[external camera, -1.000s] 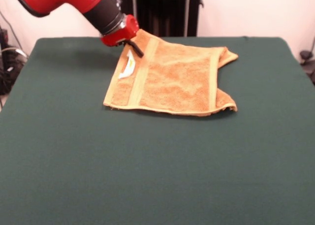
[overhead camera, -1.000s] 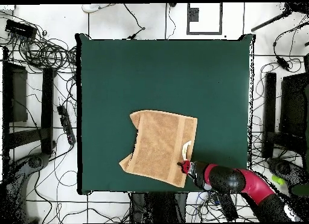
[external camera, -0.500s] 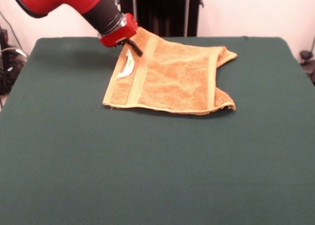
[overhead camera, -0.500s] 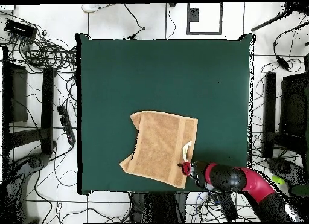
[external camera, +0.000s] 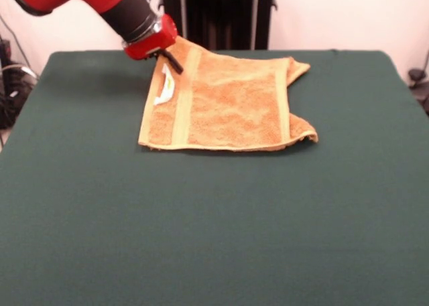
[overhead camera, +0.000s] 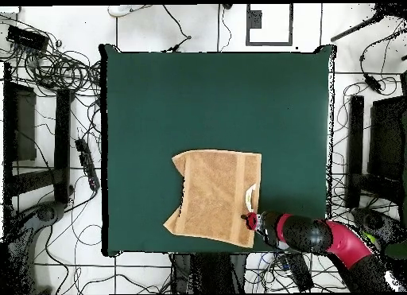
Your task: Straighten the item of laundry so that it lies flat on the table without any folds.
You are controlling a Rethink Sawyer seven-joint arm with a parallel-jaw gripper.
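Observation:
The item of laundry [external camera: 228, 102], an orange-tan towel with two paler bands, lies on the far half of the green table [external camera: 214, 219]. Its far-left corner is raised off the cloth, and my gripper [external camera: 170, 59] is shut on that corner, with one black finger showing beside the white label [external camera: 163, 88]. The towel's right edge is pulled inward between its two corners, making a notch. In the overhead view the towel [overhead camera: 215, 196] sits close to the table's [overhead camera: 215, 101] bottom edge, and the gripper [overhead camera: 247, 221] is at its lower right corner.
A black stand [external camera: 214, 15] rises behind the table. In the overhead view, cables [overhead camera: 56, 65] and dark equipment [overhead camera: 389, 141] lie on the floor along both sides of the table. The towel's lower edge sits near the table's bottom edge.
The gripper has moved left and slightly back in the front view, dragging the towel with it. The towel's right side has shifted left and its bands now lie straighter.

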